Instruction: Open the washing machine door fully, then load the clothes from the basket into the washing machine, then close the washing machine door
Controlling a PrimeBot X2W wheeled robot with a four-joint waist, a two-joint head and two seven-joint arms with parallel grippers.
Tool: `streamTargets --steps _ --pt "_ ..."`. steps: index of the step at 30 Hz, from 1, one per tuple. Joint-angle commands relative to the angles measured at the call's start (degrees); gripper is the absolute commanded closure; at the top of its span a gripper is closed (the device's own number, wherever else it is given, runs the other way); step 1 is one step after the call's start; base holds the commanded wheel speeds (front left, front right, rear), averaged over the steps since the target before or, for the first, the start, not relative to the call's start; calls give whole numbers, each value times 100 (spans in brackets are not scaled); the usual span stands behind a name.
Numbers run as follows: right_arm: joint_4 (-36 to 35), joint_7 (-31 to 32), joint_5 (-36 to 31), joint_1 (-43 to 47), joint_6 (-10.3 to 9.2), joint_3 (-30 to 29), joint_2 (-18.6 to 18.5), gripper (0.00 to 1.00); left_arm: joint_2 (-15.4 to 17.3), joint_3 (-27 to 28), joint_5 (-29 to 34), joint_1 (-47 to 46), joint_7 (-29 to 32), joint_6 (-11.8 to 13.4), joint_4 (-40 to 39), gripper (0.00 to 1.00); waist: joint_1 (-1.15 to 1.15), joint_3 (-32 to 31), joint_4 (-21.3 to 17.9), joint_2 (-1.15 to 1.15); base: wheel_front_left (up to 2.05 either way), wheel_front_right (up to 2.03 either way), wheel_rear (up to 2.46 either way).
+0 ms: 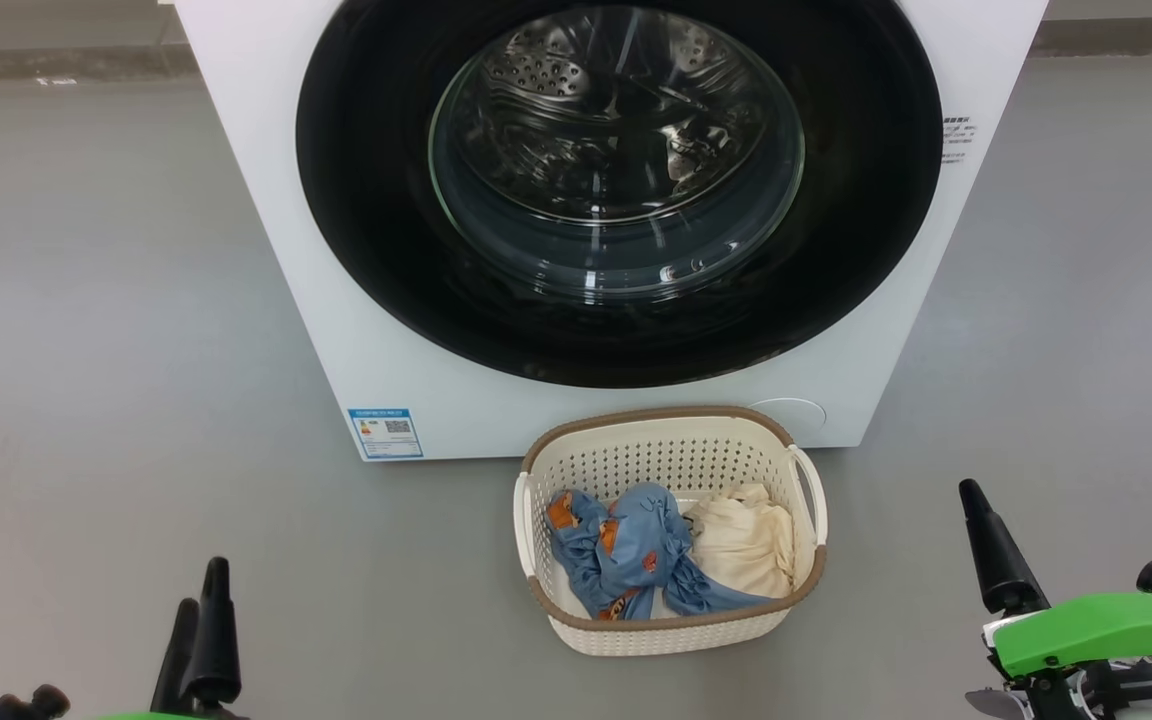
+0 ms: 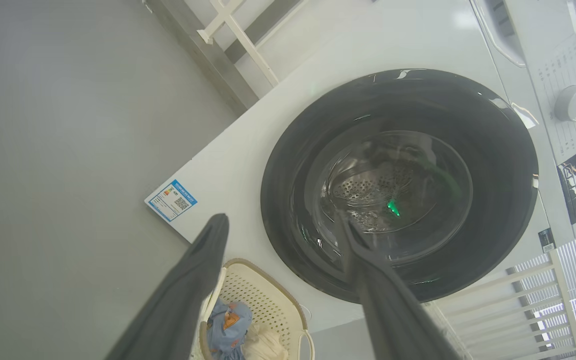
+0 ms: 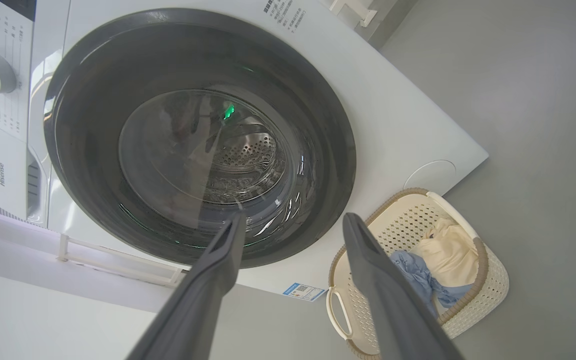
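Note:
The white washing machine (image 1: 266, 200) stands before me with its round glossy black door (image 1: 619, 190) flat against its front; the steel drum shows through the glass. On the floor right in front sits the cream basket (image 1: 656, 415). In it lie the clothes: a light blue garment with orange prints (image 1: 626, 545) beside a cream one (image 1: 746, 540). My left gripper (image 1: 201, 582) is low at the left, open and empty, well short of the basket. My right gripper (image 3: 294, 216) is open too, with nothing between its fingers (image 1: 991, 550), to the right of the basket.
Grey floor (image 1: 86, 350) spreads on both sides of the machine. A blue label sticker (image 1: 385, 432) marks its lower left corner. A control dial (image 2: 570, 102) sits on its top panel. White rack bars (image 2: 543, 290) stand beside the machine.

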Motion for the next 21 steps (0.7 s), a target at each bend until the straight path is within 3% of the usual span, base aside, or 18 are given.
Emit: streamTargets --steps 1,21 --pt "-130 -88 -289 -306 16 69 -131 0 111 76 244 -255 -72 1 -210 0 0 3 -2 0 0 0 0" --pt "10 -410 -2020 -379 21 229 -188 0 167 46 1786 -284 -392 1 -151 0 0 8 -16 0 0 0 0"
